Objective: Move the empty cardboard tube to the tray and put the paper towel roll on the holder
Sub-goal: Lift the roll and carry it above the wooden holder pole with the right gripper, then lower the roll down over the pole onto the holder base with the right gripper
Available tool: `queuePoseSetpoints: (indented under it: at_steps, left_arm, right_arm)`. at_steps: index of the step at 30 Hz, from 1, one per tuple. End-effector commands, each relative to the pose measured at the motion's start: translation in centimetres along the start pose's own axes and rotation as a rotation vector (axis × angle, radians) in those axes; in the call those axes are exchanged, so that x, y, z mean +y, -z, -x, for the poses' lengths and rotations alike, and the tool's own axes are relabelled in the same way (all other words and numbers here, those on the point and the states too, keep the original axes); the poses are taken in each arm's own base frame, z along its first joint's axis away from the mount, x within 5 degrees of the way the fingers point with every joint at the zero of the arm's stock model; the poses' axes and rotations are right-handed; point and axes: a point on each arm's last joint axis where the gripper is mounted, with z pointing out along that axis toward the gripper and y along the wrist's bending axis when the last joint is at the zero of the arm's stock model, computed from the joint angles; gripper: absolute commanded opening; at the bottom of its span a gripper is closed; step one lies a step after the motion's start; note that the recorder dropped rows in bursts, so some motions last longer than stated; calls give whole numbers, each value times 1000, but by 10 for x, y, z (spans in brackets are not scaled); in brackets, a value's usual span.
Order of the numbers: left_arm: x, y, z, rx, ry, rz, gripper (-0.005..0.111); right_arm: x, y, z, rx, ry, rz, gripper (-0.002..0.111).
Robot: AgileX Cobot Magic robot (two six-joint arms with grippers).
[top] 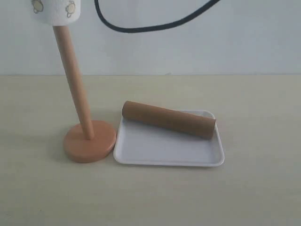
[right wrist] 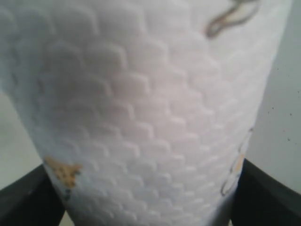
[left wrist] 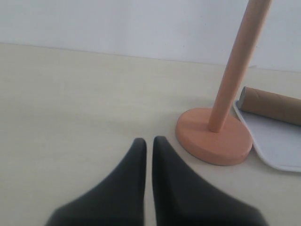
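Observation:
The brown cardboard tube (top: 168, 119) lies across the far part of the white tray (top: 164, 150), also seen as tube (left wrist: 275, 105) and tray (left wrist: 277, 141). The wooden holder (top: 89, 143) stands left of the tray, its pole (top: 73, 80) rising into the paper towel roll (top: 55, 10) at the top edge. That roll (right wrist: 141, 108) fills the right wrist view, with the right gripper's dark fingers (right wrist: 265, 197) pressed against both its sides. My left gripper (left wrist: 149, 141) is shut and empty, held well above the table.
A black cable (top: 150, 23) hangs across the pale wall at the back. The beige table (top: 254, 103) spreads around the tray and holder. Neither arm shows in the exterior view.

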Motion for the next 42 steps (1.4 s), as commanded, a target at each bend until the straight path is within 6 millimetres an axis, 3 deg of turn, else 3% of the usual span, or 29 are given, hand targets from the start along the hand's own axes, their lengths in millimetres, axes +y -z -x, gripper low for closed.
queuePoseSetpoints:
  at_steps: [1,18,32,42]
  left_arm:
    - [0,0,-1,-4,14,-2,4]
    - [0,0,-1,-4,14,-2,4]
    - [0,0,-1,-4,14,-2,4]
    - [0,0,-1,-4,14,-2,4]
  right_arm:
    - [0,0,2,4,20,-13,0]
    - [6,-28,-54,142,88,-8,0]
    - [-1,-55,-123,306,95,-42,0]
    - [3,-52,-165,336,64,64,0]
